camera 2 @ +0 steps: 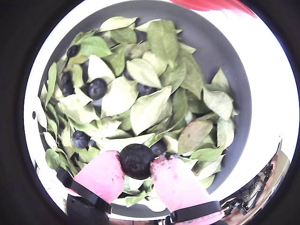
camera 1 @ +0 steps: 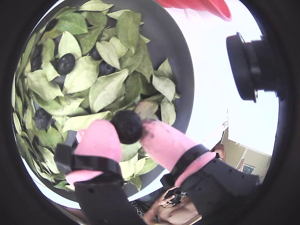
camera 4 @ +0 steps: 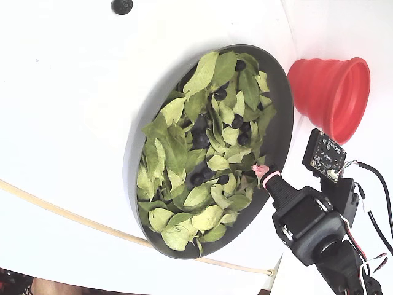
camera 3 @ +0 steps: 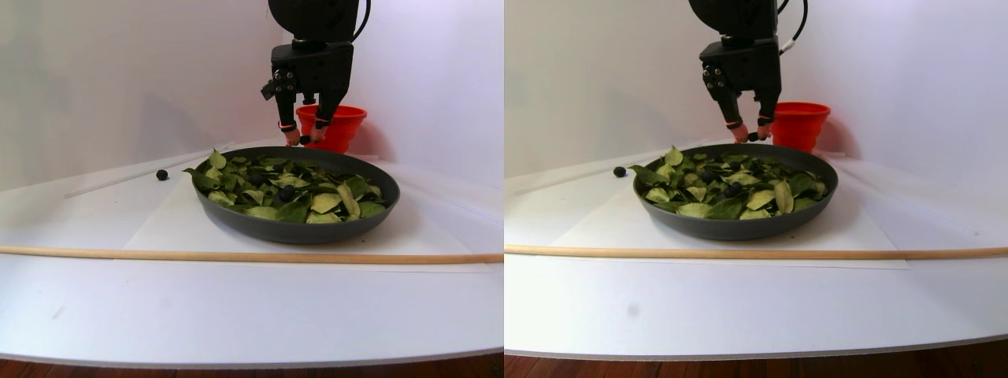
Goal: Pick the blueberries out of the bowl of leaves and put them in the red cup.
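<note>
In the stereo pair view, open air lies between the tool [camera 3: 304, 139] and the red cup [camera 3: 340, 126] just behind; the bowl [camera 3: 299, 228] rim below it is the only obstacle.

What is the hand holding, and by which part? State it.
The hand holds one blueberry, pinched on its two opposite sides between the pink fingertips, above the bowl of leaves.

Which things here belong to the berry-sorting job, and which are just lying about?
Job in hand:
- gripper, shut on a blueberry
- bowl of leaves
- red cup

Lying about:
- wooden rod in front of the bowl
- stray berry on the table beside the bowl
</note>
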### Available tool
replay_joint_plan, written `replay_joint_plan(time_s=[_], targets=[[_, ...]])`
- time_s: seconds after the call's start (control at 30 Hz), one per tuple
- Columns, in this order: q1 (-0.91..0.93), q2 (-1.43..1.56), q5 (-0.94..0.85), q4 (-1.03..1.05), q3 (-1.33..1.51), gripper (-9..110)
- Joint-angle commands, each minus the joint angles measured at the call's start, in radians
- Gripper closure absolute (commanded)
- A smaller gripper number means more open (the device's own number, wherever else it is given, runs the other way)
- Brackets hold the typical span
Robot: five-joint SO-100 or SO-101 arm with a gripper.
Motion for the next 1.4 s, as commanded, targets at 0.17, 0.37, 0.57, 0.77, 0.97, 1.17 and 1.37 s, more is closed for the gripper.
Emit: replay_joint_plan(time_s=[0.17,0.37,0.57,0.77,0.97,1.17,1.37], targets=[[0.055,0.103,-0.012,0.0,-0.112,91],[0.08,0.081,-0.011,0.0,-0.167,91],[0.094,0.051,0.0,0.0,-0.235,91],[0.106,0.023,0.003,0.002,-0.288,91],[0.118,-0.011,0.014,0.003,-0.359,91],[0.133,-0.057,0.017,0.003,-0.431,91],[0.14,-0.103,0.021,0.003,-0.492,91]])
